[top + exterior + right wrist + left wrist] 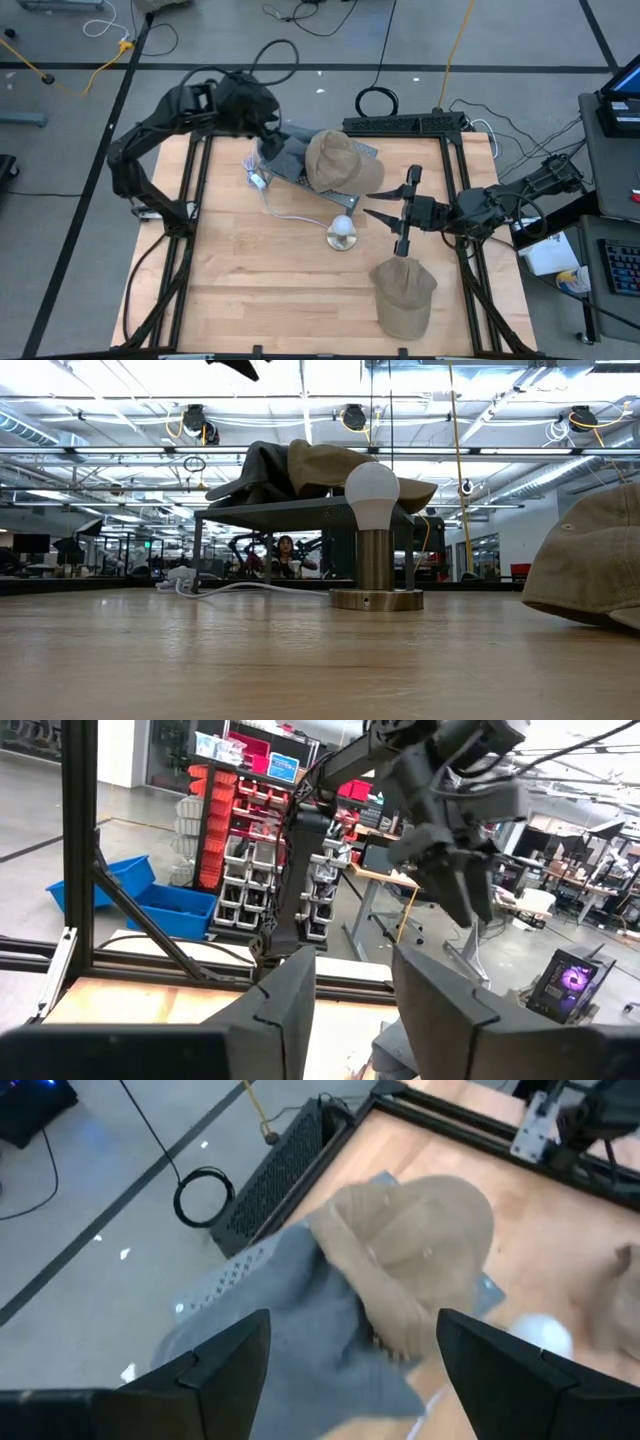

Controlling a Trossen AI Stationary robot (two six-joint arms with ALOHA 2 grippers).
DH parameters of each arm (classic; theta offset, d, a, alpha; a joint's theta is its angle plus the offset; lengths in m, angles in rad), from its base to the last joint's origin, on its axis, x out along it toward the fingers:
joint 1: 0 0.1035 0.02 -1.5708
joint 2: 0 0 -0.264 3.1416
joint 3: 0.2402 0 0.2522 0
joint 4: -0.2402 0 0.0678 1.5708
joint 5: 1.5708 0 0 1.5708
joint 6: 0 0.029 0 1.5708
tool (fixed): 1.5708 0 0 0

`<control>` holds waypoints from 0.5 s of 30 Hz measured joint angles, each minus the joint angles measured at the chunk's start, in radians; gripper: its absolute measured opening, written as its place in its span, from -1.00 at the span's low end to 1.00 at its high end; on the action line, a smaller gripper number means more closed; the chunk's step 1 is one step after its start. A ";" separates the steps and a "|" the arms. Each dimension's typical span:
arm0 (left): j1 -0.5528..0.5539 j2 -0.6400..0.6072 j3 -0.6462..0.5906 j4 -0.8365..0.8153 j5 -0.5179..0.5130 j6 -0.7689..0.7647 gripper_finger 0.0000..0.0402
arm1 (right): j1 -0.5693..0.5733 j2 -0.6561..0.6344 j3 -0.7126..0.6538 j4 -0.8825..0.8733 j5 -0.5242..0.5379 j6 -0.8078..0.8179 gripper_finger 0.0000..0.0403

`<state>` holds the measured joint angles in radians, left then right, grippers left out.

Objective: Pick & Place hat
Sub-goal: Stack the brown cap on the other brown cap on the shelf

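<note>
A: Where do the tan fabric caps lie relative to the jaws?

B: One tan cap (342, 160) rests with a grey cloth (283, 157) on the grey perforated metal stand (366, 151), below the left gripper (268, 135), whose jaws stand open, empty. A second tan cap (403, 296) lies on the wooden table (260, 290), near the right gripper (385, 213), jaws also parted.

A: Any legible writing?

B: None can be read.

A: Nearby things?

B: A white globe lamp on a metal base (342, 234), between stand and second cap.

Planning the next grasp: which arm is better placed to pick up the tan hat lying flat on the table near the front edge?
Likely the right: its hand hovers partly open high above the table, nearer that hat, while the left hand is over the rack.
</note>
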<state>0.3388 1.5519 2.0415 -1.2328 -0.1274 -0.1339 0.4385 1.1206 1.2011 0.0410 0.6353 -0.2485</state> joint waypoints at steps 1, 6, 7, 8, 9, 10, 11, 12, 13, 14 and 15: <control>-0.005 -0.010 0.000 -0.017 0.000 -0.002 0.44 | 0.000 0.000 0.000 0.000 0.005 0.000 -0.35; -0.032 -0.059 0.000 -0.100 0.013 -0.031 0.40 | 0.000 0.000 0.000 0.000 0.124 0.013 -0.30; -0.039 -0.067 0.000 -0.111 0.028 -0.036 0.39 | -0.001 0.000 0.000 0.000 0.138 0.024 -0.28; -0.045 -0.076 0.000 -0.119 0.045 -0.040 0.38 | 0.000 0.000 0.000 0.000 0.151 0.035 -0.26; -0.050 -0.084 0.000 -0.124 0.064 -0.045 0.37 | 0.000 0.000 0.000 0.000 0.155 0.046 -0.23; -0.057 -0.093 0.000 -0.128 0.083 -0.052 0.36 | 0.000 0.000 0.000 0.000 0.154 0.055 -0.20; -0.064 -0.102 0.000 -0.129 0.102 -0.052 0.36 | 0.000 0.000 0.000 0.000 0.154 0.062 -0.16; -0.071 -0.113 0.000 -0.129 0.120 -0.051 0.37 | 0.000 0.000 0.000 0.000 0.154 0.070 -0.11; -0.076 -0.123 0.000 -0.128 0.134 -0.051 0.38 | 0.000 0.000 0.000 0.000 0.154 0.078 -0.07; -0.084 -0.132 0.000 -0.127 0.144 -0.048 0.39 | 0.000 0.000 0.000 0.000 0.154 0.084 -0.02; -0.093 -0.140 0.000 -0.123 0.151 -0.046 0.40 | 0.000 0.000 0.000 0.000 0.154 0.093 0.03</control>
<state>0.2459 1.4115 2.0415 -1.3561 0.0236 -0.1804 0.4381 1.1206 1.2011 0.0410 0.7891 -0.1555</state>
